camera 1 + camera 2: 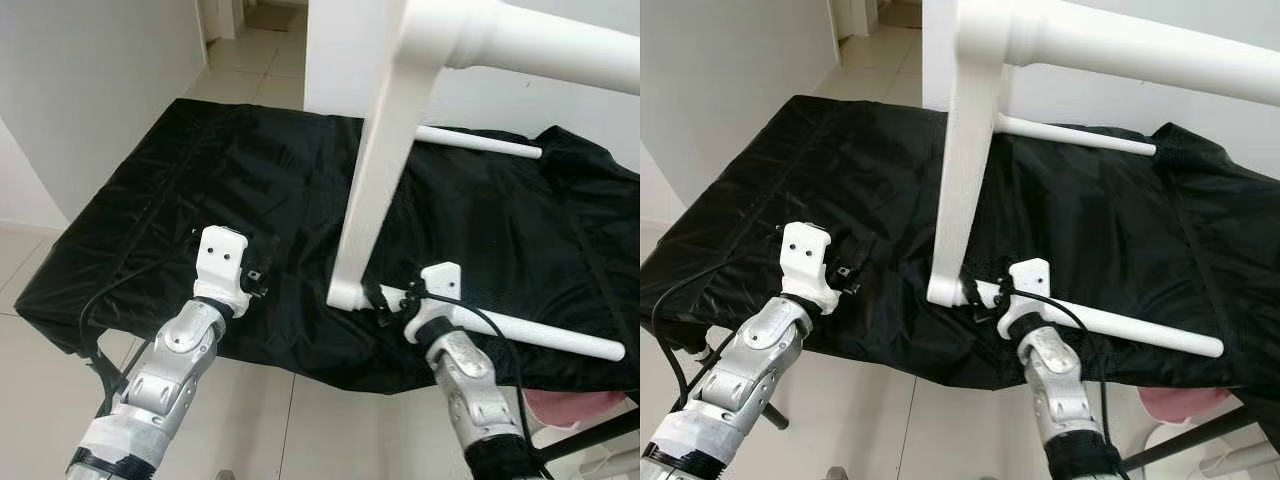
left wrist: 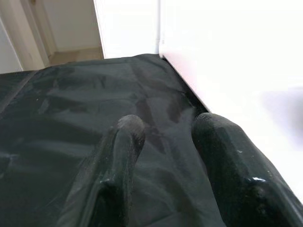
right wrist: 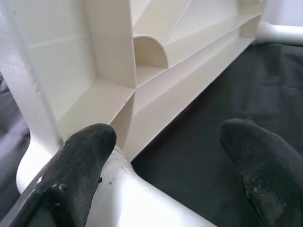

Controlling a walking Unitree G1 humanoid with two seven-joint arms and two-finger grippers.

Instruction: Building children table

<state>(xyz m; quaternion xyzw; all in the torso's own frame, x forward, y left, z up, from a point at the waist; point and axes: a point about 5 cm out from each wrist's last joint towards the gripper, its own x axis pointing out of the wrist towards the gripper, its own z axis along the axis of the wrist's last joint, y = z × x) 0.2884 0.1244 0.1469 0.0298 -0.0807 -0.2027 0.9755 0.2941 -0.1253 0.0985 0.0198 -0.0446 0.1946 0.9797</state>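
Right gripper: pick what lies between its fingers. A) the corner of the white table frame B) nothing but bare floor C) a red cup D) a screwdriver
A: in the right wrist view the right gripper stands open around the corner of the white table frame, which rests on the black cloth.

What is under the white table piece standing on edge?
The white table piece stands on a black cloth draped over a raised surface; what the cloth covers is hidden. The right gripper is at its lower corner.
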